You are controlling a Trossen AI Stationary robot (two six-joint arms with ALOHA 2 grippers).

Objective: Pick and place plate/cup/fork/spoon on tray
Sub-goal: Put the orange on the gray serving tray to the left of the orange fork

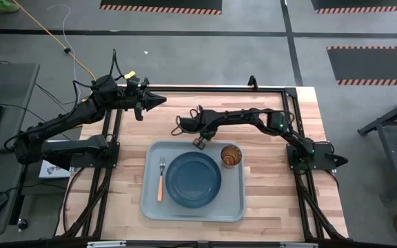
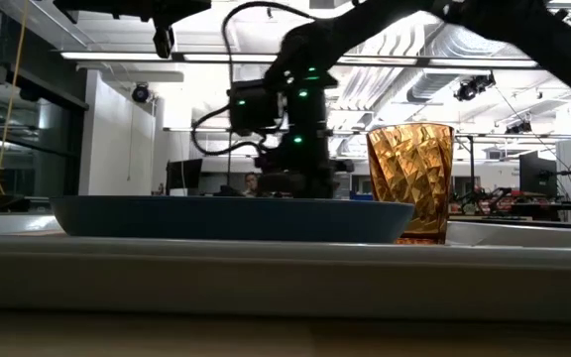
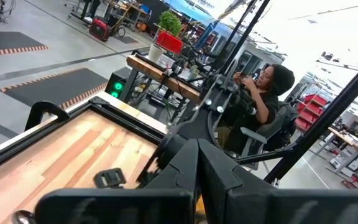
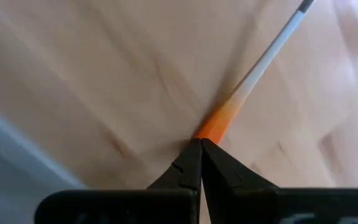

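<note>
Spoon (image 4: pixel 253 78): handle end pinched between the pressed-together tips of the right claw (image 4: pixel 199 144), long axis running diagonally out from the fingers over bare wood. Bowl out of frame. Tray (image 1: pixel 150 200) rim just beside the claw, toward the front edge of the table; cup (image 1: pixel 231 155) upright in the nearest corner, plate (image 1: pixel 194 179) and fork (image 1: pixel 160 180) beyond. Probable next move: carry toward the tray. Left claw (image 1: pixel 158 100) farthest off, raised, tips pressed together, holding nothing.
</note>
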